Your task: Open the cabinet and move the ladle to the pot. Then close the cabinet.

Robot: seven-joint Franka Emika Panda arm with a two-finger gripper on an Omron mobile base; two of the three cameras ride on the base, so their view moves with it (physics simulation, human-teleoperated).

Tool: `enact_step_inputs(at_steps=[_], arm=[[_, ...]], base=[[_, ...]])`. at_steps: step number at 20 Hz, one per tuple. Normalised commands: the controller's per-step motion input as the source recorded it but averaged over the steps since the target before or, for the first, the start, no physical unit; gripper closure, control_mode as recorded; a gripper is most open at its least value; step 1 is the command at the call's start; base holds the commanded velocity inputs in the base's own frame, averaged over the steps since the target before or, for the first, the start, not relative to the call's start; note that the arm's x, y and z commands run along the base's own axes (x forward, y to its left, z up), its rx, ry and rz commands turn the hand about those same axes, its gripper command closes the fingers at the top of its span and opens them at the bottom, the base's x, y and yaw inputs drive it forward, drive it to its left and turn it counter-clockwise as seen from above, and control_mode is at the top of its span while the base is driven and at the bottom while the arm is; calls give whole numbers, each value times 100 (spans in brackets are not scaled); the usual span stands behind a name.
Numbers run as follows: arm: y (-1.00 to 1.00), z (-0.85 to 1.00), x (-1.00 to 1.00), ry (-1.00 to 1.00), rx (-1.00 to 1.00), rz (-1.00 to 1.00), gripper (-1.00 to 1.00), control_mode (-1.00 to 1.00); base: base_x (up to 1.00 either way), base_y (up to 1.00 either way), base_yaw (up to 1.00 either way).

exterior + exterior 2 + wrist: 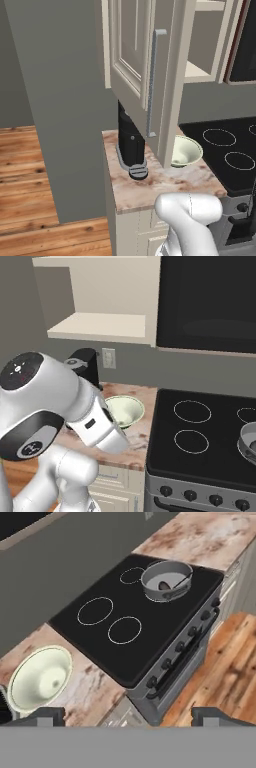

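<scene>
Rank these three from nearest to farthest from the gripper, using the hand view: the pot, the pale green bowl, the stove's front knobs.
1. Pale green bowl: on the counter, beside the left fingertip of the gripper.
2. Stove's front knobs: along the stove's front edge, mid-frame.
3. Pot: on the far burner, with the ladle inside.

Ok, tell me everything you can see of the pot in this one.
The pot is a round grey metal-looking vessel with a low wall, standing upright on the far burner of the black stovetop, seen in the hand view. The ladle lies inside it, its thin handle leaning on the rim. In the right base view the pot's rim shows at the picture's right edge. The gripper is well away from it.
</scene>
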Motion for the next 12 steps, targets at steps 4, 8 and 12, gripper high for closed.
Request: enact_step_inputs(at_steps=[4, 8, 12], arm=[[73, 35, -28, -15, -11, 9, -100, -100], [69, 41, -33, -15, -13, 8, -100, -100], [75, 47, -27, -12, -14, 9, -100, -100]], base=[[0, 0, 0], [0, 0, 0], [0, 0, 0]])
